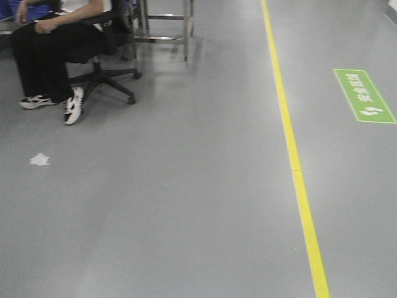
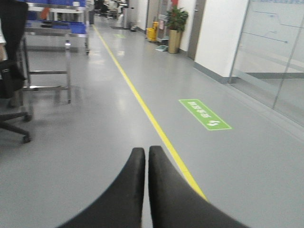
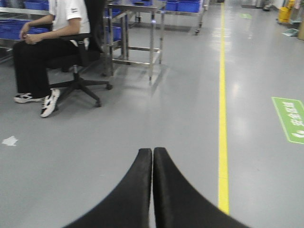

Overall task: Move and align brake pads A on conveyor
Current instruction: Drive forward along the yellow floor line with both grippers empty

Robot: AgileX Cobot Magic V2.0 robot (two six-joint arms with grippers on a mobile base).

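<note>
Both the left fingers point(image 2: 135, 185) and the right fingers point(image 3: 137, 185) are pressed shut and hold nothing, low in the frame over grey floor point(image 1: 186, 205); no brake pads or conveyor show anywhere; so I think the job has not started.

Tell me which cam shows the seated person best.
Right wrist view: the seated person shows from chest to shoes, with the head cut off. The front-facing view crops them higher, leaving forearms, legs and shoes. The left wrist view catches only the office chair at its left edge, and the person is barely visible there.
</note>
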